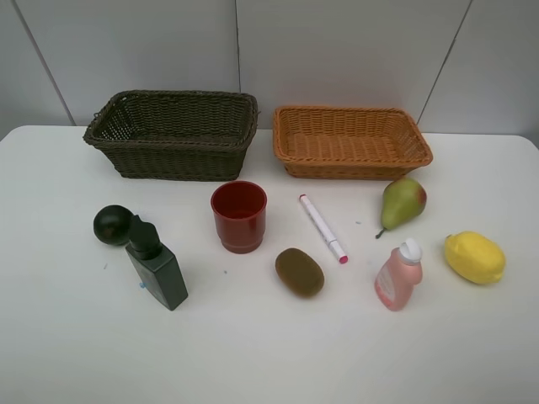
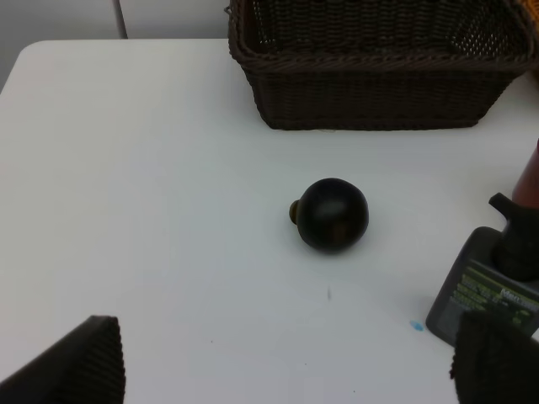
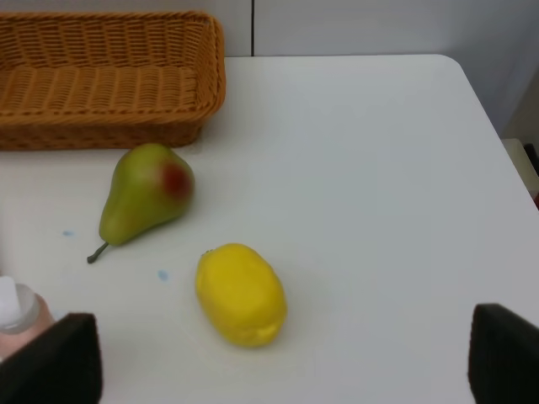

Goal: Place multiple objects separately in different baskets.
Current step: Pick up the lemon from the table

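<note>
On the white table stand a dark brown basket (image 1: 173, 133) at the back left and an orange-tan basket (image 1: 349, 140) at the back right, both empty. In front lie a dark round fruit (image 1: 112, 224), a dark green bottle (image 1: 157, 268), a red cup (image 1: 238, 215), a brown kiwi (image 1: 299, 272), a pink-white marker (image 1: 322, 228), a green-red pear (image 1: 402, 202), a small pink bottle (image 1: 398, 275) and a yellow lemon (image 1: 475, 257). My left gripper (image 2: 286, 370) is open above the table, short of the dark fruit (image 2: 332, 214). My right gripper (image 3: 278, 362) is open, short of the lemon (image 3: 241, 294) and pear (image 3: 145, 194).
The dark green bottle (image 2: 493, 282) lies beside the dark fruit in the left wrist view, with the dark basket (image 2: 379, 76) beyond. The pink bottle's cap (image 3: 15, 305) and the orange basket (image 3: 109, 80) show in the right wrist view. No arm shows in the exterior view.
</note>
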Motion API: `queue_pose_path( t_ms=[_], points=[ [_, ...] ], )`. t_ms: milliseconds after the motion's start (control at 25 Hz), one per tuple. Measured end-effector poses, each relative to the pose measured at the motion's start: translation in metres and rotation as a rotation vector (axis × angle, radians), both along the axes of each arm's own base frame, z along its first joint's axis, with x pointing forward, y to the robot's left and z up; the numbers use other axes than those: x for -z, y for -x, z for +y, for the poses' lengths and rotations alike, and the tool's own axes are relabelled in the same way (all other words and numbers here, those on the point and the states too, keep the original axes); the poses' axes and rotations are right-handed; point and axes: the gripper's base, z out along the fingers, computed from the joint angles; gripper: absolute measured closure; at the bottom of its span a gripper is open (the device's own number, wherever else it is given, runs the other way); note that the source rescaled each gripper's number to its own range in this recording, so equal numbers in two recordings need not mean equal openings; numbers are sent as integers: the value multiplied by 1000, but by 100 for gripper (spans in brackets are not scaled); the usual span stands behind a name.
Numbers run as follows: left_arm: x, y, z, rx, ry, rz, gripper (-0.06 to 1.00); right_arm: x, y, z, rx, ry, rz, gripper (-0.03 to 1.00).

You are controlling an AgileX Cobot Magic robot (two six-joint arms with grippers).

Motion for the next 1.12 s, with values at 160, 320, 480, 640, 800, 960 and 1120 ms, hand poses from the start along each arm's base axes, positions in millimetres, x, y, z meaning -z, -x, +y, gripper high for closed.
queue_pose_path(
  t_ms=[160,320,480,640,800,960,1120],
  points=[
    [0,0,0,0,0,0,-6,0,0,0,0,0,0,3],
    [0,0,0,0,0,0,-6,0,0,0,0,0,0,3],
    [0,0,0,0,0,0,-6,0,0,0,0,0,0,3],
    [0,0,0,0,0,0,-6,0,0,0,0,0,0,3],
    [0,0,0,0,0,0,-6,0,0,0,0,0,0,3],
    [0,0,0,0,0,0,-6,0,0,0,0,0,0,3],
    [0,0,0,0,0,0,-6,0,0,0,0,0,0,3]
  ],
)
